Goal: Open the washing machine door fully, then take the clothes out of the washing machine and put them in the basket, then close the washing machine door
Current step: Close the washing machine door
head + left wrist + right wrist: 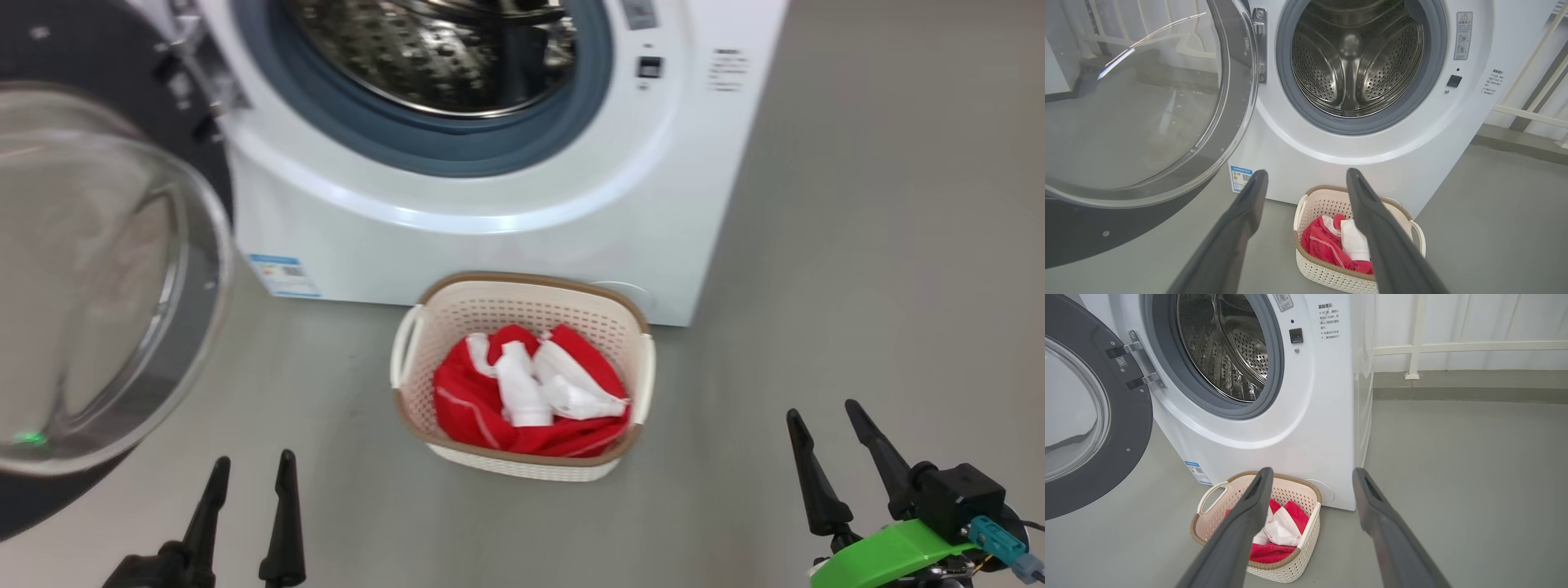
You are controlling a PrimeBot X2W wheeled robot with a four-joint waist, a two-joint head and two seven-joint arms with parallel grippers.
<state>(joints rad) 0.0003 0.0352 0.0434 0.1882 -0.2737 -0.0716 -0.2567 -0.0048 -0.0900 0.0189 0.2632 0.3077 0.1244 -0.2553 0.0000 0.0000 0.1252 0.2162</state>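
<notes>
the washing machine [506, 237] stood at the far side of the scene, its drum [1351, 61] bare of cloth as far as the views showed; the washing machine door [90, 278] hung swung out to the left on the hinge at the machine's left edge, its black ring and glass bowl reaching toward the near left; its broad face ran roughly far to near, so the free edge lay nearest the robot, and shutting it would, by judgement, call for a sweep from left to right, back toward the opening; the basket [522, 314] sat on the floor just in front of the machine, to the right of the door; the clothes [465, 400], red with white panels, lay bundled inside the basket; the emptying looked done, leaving the door to close; the left gripper [253, 459] hovered at the near left, jaws spread wide and holding nothing, just right of the door's near rim; the right gripper [821, 411] hovered at the near right, likewise spread and empty, well apart from the door, with the basket lying between them and farther off; the left arm was thus the nearer, with the door to its left.
</notes>
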